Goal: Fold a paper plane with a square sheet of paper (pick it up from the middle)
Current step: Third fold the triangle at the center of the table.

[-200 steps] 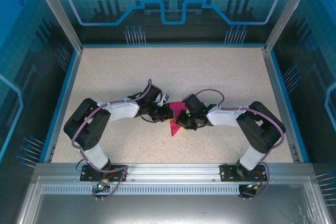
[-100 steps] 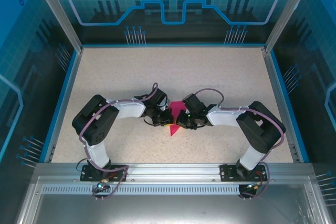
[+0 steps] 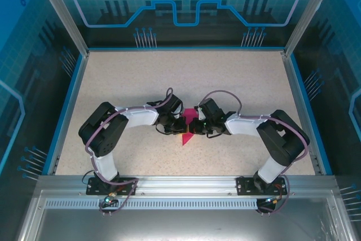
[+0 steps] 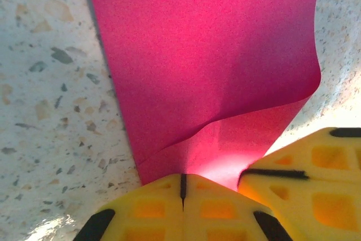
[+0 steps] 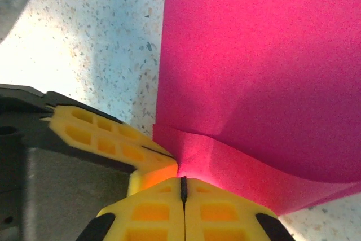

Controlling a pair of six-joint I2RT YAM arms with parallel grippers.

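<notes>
The square sheet of paper [image 3: 190, 116], magenta-pink and partly folded, lies at mid-table with a pointed end toward the near edge. My left gripper [image 3: 181, 127] meets it from the left and my right gripper [image 3: 195, 128] from the right, their tips nearly touching. In the left wrist view the paper [image 4: 208, 55] has a raised, curling layer, and its near edge runs into my shut left gripper [image 4: 183, 178]. In the right wrist view the paper [image 5: 259, 66] shows a folded flap, and its edge sits in my shut right gripper [image 5: 183, 180].
The speckled table [image 3: 237, 77] is ringed by a blue rim with a metal rail at the near edge [image 3: 186, 183]. The right gripper's yellow fingers [image 4: 307, 182] crowd in beside the left one; the left gripper's fingers [image 5: 104, 136] sit just left of the right one.
The left arm has lowered its gripper at the paper's middle. The right gripper shifted slightly and its jaws closed. Less of the paper shows between them.
</notes>
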